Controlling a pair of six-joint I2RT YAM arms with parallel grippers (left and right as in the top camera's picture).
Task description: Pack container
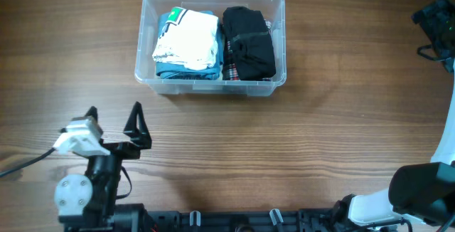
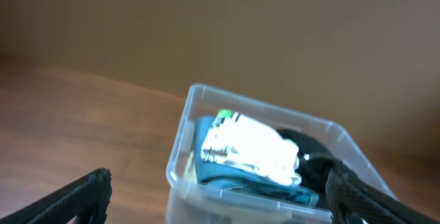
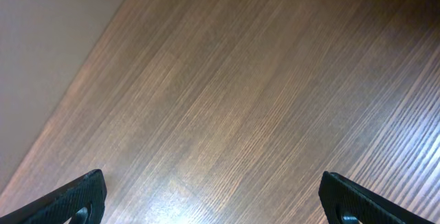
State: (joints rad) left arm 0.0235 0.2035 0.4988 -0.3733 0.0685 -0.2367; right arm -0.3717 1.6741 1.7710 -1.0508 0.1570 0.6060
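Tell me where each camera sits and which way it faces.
Overhead: above the table, looking straight down on the container; left gripper lower left.
Left wrist: low, facing the container; own fingertips show.
Right wrist: faces table wood and a grey surface past its edge; the right gripper frames it.
Shared: overhead and left wrist both show the container.

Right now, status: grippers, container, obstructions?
Left gripper open, empty, short of the container. Right gripper open, empty, over table. Container holds folded clothes. Nothing in the way.
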